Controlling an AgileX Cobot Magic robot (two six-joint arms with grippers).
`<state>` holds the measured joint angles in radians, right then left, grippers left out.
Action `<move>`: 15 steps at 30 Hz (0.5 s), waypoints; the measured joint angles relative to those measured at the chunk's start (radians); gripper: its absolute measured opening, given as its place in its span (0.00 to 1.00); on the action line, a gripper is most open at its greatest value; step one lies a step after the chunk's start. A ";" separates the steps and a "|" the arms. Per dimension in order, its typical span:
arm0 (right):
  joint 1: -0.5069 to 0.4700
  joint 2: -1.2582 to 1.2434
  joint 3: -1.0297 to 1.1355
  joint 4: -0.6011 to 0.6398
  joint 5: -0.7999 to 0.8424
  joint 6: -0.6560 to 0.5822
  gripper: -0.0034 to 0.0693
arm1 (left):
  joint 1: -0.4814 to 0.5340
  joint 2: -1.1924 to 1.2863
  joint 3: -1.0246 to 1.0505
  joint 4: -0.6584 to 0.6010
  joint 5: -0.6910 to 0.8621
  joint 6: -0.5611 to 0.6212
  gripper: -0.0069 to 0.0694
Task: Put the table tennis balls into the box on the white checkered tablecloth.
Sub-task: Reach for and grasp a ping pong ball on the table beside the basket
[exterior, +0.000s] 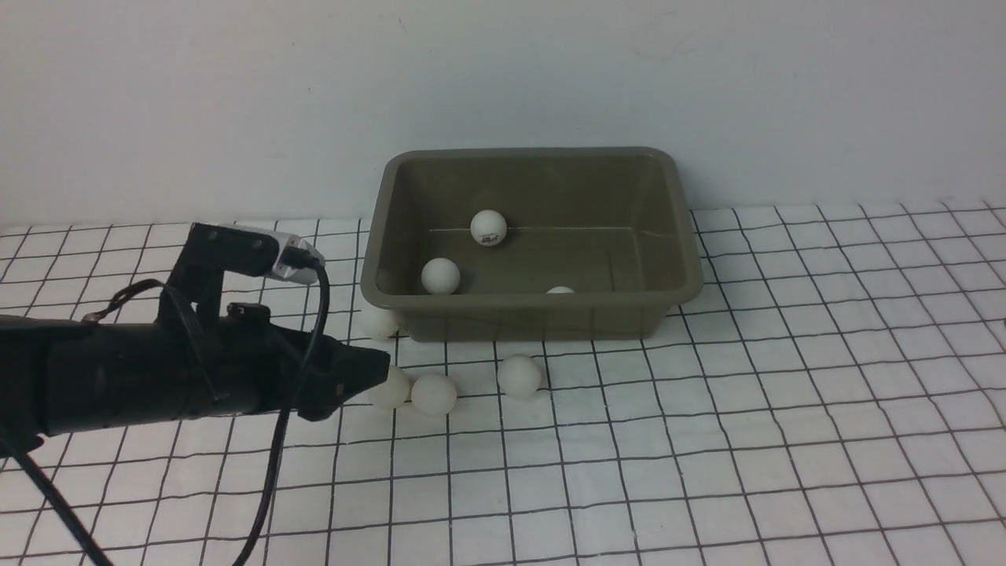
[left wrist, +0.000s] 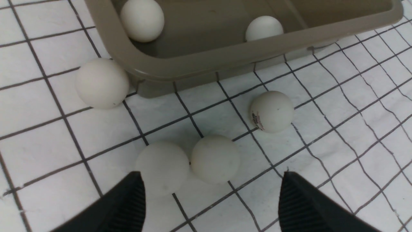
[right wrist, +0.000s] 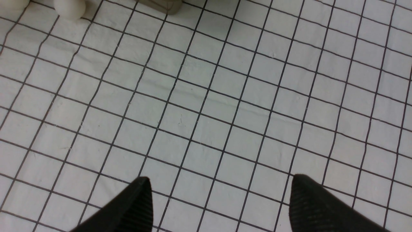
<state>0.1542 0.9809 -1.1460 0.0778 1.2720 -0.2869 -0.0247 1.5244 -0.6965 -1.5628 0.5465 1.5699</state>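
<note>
Three table tennis balls (exterior: 488,228) lie in the box (exterior: 597,308); four sit on the tablecloth (exterior: 707,440) at its seven o'clock, by the spread, empty left hand (left wrist: 212,176).

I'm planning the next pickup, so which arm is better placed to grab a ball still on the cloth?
Left. The left gripper, open, hovers at two adjacent balls before the box; the right gripper, also open, faces mostly tablecloth.

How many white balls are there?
7 white balls. Three in the olive-grey plastic box: one back, one front-left, one half behind its front wall. Four on the checkered cloth: one by the box's left corner, three in front. The black arm may hide more.
</note>
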 joint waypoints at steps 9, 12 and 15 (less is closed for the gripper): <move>0.000 0.000 0.000 0.000 0.000 -0.016 0.75 | -0.028 0.000 -0.003 0.055 0.123 -0.022 0.74; 0.000 0.000 0.000 0.000 0.000 -0.018 0.75 | -0.076 0.000 -0.003 0.063 0.127 -0.024 0.74; 0.000 0.000 0.000 0.000 0.000 -0.019 0.75 | -0.214 0.000 -0.003 0.077 0.025 -0.029 0.74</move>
<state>0.1542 0.9809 -1.1460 0.0778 1.2720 -0.3063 -0.2383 1.5246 -0.6998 -1.4863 0.5712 1.5409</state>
